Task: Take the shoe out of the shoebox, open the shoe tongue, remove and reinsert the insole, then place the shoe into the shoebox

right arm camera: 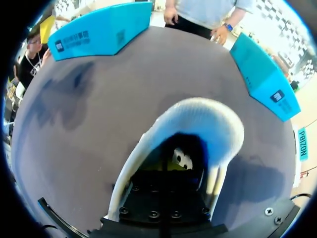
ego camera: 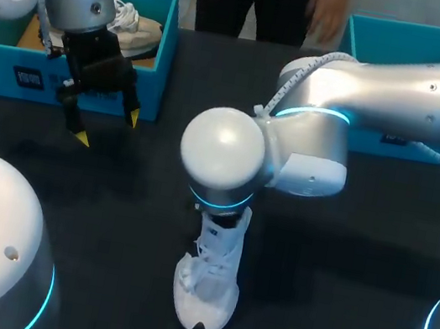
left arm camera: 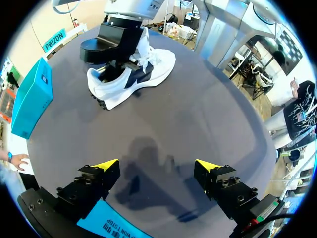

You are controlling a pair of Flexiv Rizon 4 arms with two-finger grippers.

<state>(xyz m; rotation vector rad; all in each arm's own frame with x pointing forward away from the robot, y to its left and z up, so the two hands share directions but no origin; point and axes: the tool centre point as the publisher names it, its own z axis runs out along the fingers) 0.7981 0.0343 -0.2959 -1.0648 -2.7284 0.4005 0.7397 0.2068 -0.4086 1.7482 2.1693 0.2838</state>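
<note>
A white shoe with dark side panels [ego camera: 206, 292] stands on the black table near its front middle, toe toward me. My right arm reaches over it, and its wrist hides the gripper in the head view. In the right wrist view the right gripper [right arm camera: 171, 163] is down inside the shoe's opening [right arm camera: 208, 119], shut, and I cannot tell whether it pinches anything. My left gripper [ego camera: 107, 128] hangs open and empty in front of the blue shoebox [ego camera: 144, 87] at the back left. From the left wrist, the shoe [left arm camera: 136, 74] lies well ahead of the left gripper [left arm camera: 157, 164].
A second pale shoe [ego camera: 138, 26] lies inside the left shoebox. Another blue box [ego camera: 428, 48] stands at the back right, partly behind my right arm. Bare black tabletop [ego camera: 132, 226] lies between the left gripper and the shoe.
</note>
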